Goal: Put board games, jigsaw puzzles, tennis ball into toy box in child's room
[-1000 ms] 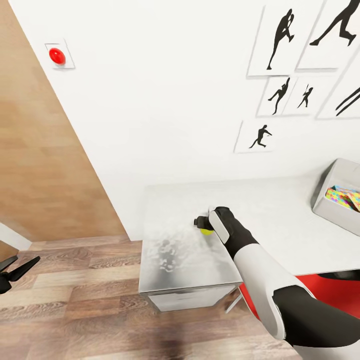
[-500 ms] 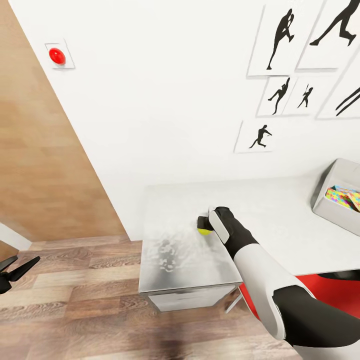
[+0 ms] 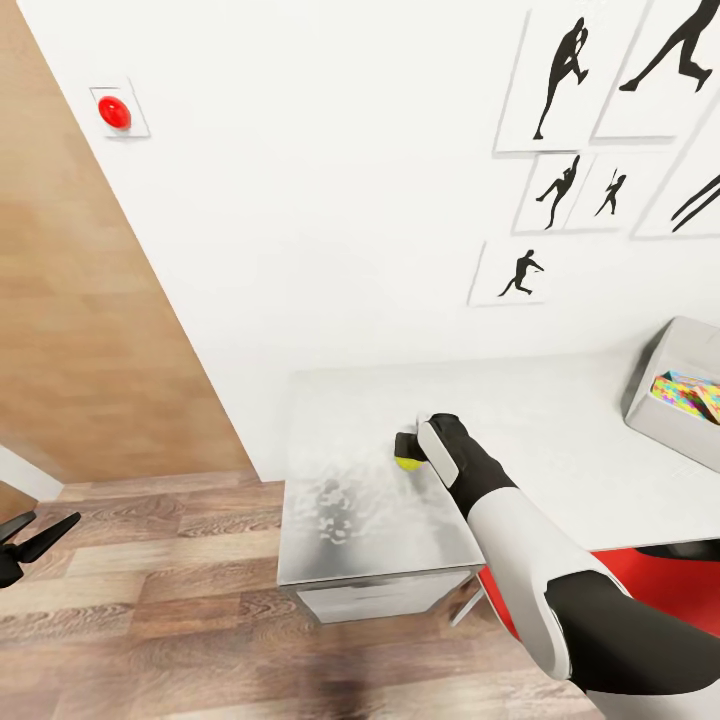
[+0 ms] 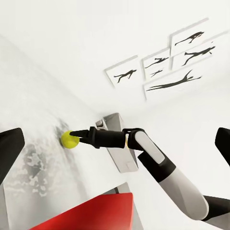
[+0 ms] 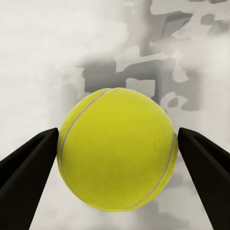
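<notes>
The tennis ball [image 3: 408, 462] is a small yellow-green ball on the left end of the table [image 3: 560, 430], about midway between front and back. My right gripper [image 3: 405, 450] reaches over it, shut on the ball. The right wrist view has the tennis ball [image 5: 117, 148] between two black fingertips [image 5: 40, 153] that touch its sides. From the left wrist view the ball [image 4: 70, 139] sits at the tip of that gripper. The toy box [image 3: 650, 400] stands at the table's right end with a multicoloured jigsaw puzzle [image 3: 690, 393] inside. My left gripper [image 3: 55, 517] hangs open over the floor, far left.
A red chair [image 3: 680, 590] is tucked under the table beside my right arm. White drawers [image 3: 380, 598] sit below the table's left end. Silhouette pictures [image 3: 560, 70] hang on the white wall behind. A wooden panel [image 3: 90, 330] and wood floor [image 3: 150, 620] lie left.
The right gripper's fingers have drawn in against the tennis ball, which shifted slightly left. Since half a second ago nothing has moved. The left arm is still.
</notes>
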Tool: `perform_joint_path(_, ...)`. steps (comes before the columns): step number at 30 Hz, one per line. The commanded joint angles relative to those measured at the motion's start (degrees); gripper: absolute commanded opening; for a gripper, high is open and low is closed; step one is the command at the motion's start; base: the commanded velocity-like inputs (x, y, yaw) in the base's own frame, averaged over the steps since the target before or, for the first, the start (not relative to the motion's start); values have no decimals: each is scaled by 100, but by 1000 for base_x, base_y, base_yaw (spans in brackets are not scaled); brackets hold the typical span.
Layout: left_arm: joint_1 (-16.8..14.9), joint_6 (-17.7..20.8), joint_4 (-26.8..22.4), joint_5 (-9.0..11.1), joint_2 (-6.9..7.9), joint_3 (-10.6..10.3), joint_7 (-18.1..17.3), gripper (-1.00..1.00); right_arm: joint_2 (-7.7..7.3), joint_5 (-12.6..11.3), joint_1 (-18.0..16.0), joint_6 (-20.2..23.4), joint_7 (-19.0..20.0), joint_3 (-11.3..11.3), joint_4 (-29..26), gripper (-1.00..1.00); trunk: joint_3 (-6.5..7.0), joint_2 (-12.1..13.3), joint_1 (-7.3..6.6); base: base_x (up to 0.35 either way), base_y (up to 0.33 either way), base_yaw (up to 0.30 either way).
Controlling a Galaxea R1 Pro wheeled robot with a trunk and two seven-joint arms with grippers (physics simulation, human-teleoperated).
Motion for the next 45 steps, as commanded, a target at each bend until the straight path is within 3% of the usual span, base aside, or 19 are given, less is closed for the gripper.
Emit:
perform_joint_path(1, -3, 60, -1, 10, 2, 0, -10, 100, 0, -88, -3, 8, -55, 13, -4, -100, -10, -9, 4, 0, 0, 0)
perform_joint_path(13, -3, 59, -3, 9, 2, 0, -12, 100, 0, -91, 22, 52, -63, -3, -216, -100, 53, -9, 4, 0, 0, -40)
perform_joint_path(22, -3, 59, -1, 13, -4, 0, -15, 100, 0, -146, 175, 1582, -72, -59, -2525, -100, 134, -9, 4, 0, 0, -63)
perform_joint_path(26, -3, 60, -2, 14, -5, 0, -18, 100, 0, -158, 178, 1746, -72, -160, -3129, -100, 170, -9, 4, 0, 0, -23)
perform_joint_path(30, -3, 62, -4, 14, -3, 0, -21, 100, 0, -187, 187, 1746, -66, -490, -3463, -100, 206, -9, 4, 0, 0, -12)
perform_joint_path(32, -3, 61, -4, 14, -1, 0, -25, 100, -69, -418, 201, 1746, -2, -802, -3642, -100, 224, -9, 4, 0, 0, -52)
perform_joint_path(34, -3, 61, -3, 14, 1, 4, -27, 100, -248, -908, 205, 1746, 104, -923, -3709, -100, 242, -9, 4, 0, 0, -66)
perform_joint_path(38, -3, 62, -1, 14, 1, 8, -26, 100, -810, -2448, 219, 1746, 227, -910, -3947, -100, 278, -9, 4, 0, 0, -73)
perform_joint_path(39, -3, 61, -2, 14, 2, 9, -27, 100, -915, -2834, 238, 1746, 233, -875, -4079, -100, 287, -9, 4, 0, 0, -75)
perform_joint_path(40, -3, 61, -2, 14, 2, 9, -27, 100, -960, -3009, 249, 1746, 236, -857, -4144, -100, 296, -9, 4, 0, 0, -75)
perform_joint_path(41, -3, 60, -4, 14, 2, 9, -27, 100, -1087, -3441, 276, 1746, 240, -822, -4331, -100, 305, -9, 4, 0, 0, -75)
perform_joint_path(42, -3, 60, -6, 14, 2, 9, -28, 100, -1178, -3645, 290, 1746, 242, -806, -4450, -100, 314, -9, 4, 0, -28, -75)
perform_joint_path(45, -3, 60, -8, 19, -1, 6, -27, 100, -1385, -3917, 306, 1746, 243, -776, -4677, -100, 341, -9, 4, 0, -126, -75)
